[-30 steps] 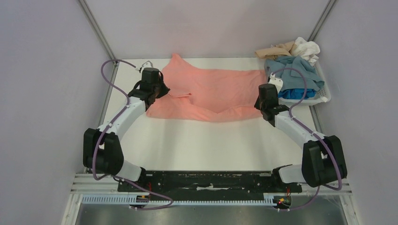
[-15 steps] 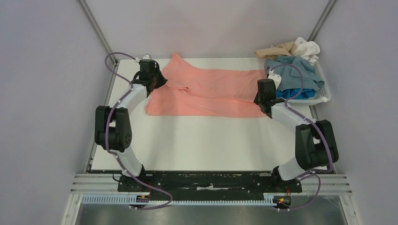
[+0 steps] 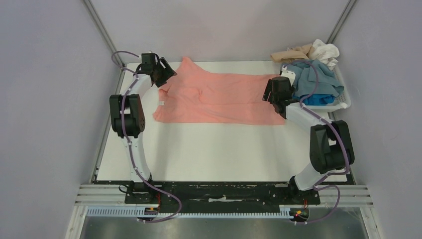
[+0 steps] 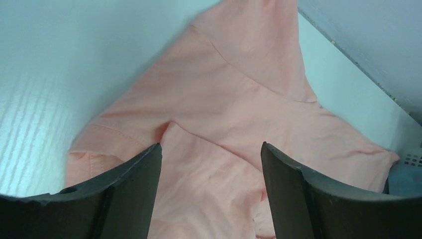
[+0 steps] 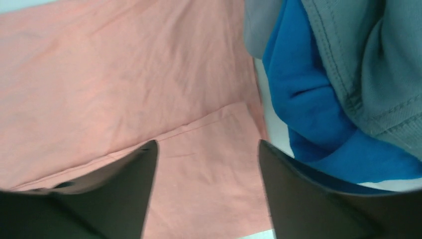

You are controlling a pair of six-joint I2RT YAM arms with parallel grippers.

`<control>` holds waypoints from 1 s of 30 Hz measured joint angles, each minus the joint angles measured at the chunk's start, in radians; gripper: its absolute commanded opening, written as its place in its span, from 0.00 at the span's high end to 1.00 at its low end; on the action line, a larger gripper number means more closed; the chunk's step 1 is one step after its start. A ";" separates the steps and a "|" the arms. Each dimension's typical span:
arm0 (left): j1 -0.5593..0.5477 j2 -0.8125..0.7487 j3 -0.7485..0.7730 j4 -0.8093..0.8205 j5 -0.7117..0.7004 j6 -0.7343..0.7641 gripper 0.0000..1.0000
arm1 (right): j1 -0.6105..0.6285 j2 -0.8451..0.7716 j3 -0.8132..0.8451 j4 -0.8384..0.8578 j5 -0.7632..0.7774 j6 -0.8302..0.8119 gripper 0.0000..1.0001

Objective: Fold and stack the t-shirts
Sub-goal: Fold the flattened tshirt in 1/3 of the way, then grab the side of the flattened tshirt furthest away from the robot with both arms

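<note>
1. White surface (image 3: 224, 149), grey walls; white basket (image 3: 344, 103) at the far right corner, holding heaped t-shirts (image 3: 313, 74) in grey-blue, bright blue, beige and white.
2. Salmon-pink t-shirt (image 3: 219, 99): folded lengthwise, lying along the far edge.
3. Left pincer (image 4: 211, 149), right pincer (image 5: 206, 144): jaws apart above the shirt's two ends, gripping nothing.
4. Risk: a finger snagging cloth on withdrawal would likely drag the fold open.
5. Change: one second ago both were clamped on the lifted hem; now it is released and laid.

- Right gripper (image 5: 206, 147) blocks the pink shirt's (image 5: 114, 74) near part.
- Blue shirt (image 5: 303, 104) runs off the wrist view's edge.
- Basket (image 3: 344, 103) mostly buried under piled shirts (image 3: 313, 74).
</note>
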 measured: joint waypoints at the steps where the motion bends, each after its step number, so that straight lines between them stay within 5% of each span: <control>1: 0.008 0.000 0.004 -0.011 0.005 0.000 0.21 | 0.000 -0.006 -0.002 -0.001 -0.009 -0.008 0.09; 3: 0.018 -0.019 0.000 -0.026 0.011 0.000 0.20 | 0.002 -0.030 -0.016 0.000 -0.032 -0.020 0.02; 11: -0.041 -0.284 -0.348 0.052 0.081 -0.014 0.19 | 0.099 -0.143 -0.128 0.060 -0.126 -0.056 0.02; 22: -0.079 -0.202 -0.487 0.117 0.184 -0.040 0.17 | 0.143 0.116 -0.118 0.129 -0.258 -0.054 0.02; 30: -0.098 -0.402 -0.746 0.148 0.154 -0.064 0.16 | 0.159 -0.105 -0.377 0.177 -0.281 -0.003 0.02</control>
